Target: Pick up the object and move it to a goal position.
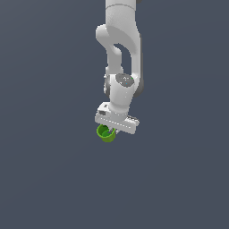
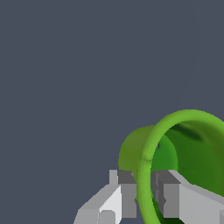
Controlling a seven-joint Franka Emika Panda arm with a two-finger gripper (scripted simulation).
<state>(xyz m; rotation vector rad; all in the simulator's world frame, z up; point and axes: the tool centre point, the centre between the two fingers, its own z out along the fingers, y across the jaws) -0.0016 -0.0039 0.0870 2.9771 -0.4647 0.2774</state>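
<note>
Two fingers (image 2: 127, 192) of the pincer (image 2: 144, 194) pinch the rim of the green cup (image 2: 175, 148), one finger outside the wall, the other inside the hollow. Grip is closed on the cup wall. From the wrist view the cup's mouth faces the camera, darker green inside, rim bright. In the exterior view the pincer (image 1: 111, 130) sits at the end of the white arm (image 1: 123, 53), which comes down from the top of the picture. The cup (image 1: 106, 133) hangs just under the white hand, towards the exterior view's left end of it, partly hidden by it, and looks tilted. Around it only a plain dark grey surface (image 1: 44, 179); cannot tell whether the cup touches it.
</note>
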